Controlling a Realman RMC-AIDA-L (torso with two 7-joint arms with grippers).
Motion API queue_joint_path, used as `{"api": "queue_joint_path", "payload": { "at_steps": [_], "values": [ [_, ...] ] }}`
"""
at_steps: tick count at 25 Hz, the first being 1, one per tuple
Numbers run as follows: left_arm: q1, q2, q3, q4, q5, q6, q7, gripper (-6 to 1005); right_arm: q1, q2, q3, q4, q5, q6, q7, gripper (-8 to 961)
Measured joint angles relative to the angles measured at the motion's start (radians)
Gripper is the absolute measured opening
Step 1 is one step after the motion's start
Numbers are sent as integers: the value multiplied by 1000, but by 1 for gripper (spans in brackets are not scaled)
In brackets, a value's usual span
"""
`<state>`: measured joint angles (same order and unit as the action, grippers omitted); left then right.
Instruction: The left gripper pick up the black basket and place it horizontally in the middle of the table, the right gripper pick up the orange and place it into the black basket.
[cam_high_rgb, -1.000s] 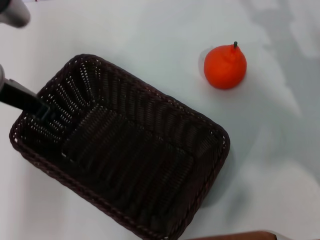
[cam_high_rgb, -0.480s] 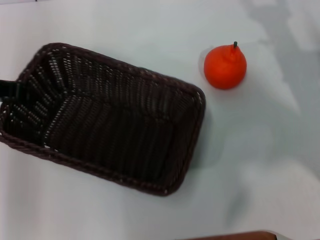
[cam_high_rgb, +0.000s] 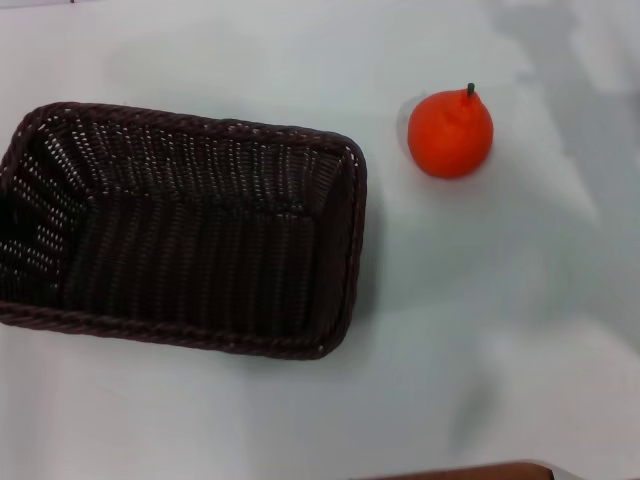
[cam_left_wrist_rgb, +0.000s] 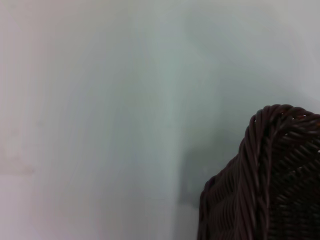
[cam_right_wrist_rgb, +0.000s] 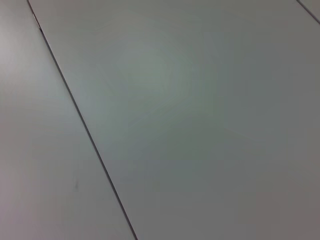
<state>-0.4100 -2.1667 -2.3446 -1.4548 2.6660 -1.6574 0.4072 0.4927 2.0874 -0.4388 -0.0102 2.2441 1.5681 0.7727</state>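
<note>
The black basket (cam_high_rgb: 185, 245) lies with its long side running left to right on the left half of the white table (cam_high_rgb: 300, 60) in the head view, its left end cut by the picture's edge. One braided corner of it shows in the left wrist view (cam_left_wrist_rgb: 270, 175). The orange (cam_high_rgb: 450, 133) stands upright on the table to the basket's right and a little farther back, apart from it. Neither gripper shows in any view.
A brown edge (cam_high_rgb: 460, 471) runs along the near side of the head view. The right wrist view shows only a pale surface with a thin dark seam (cam_right_wrist_rgb: 80, 120).
The basket has turned from a slanted lie to horizontal and shifted left. The left gripper, seen at the basket's left rim before, has gone out of view. The orange has not moved.
</note>
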Motion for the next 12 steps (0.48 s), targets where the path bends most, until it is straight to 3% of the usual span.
{"api": "queue_joint_path", "payload": {
  "at_steps": [7, 12],
  "values": [
    [94, -3, 24, -95, -76, -4, -73, 149, 1, 0, 7, -19, 2, 0, 3, 927],
    [144, -3, 94, -173, -80, -14, -159, 148, 2, 0, 1, -35, 2, -1, 11, 927]
  ]
}}
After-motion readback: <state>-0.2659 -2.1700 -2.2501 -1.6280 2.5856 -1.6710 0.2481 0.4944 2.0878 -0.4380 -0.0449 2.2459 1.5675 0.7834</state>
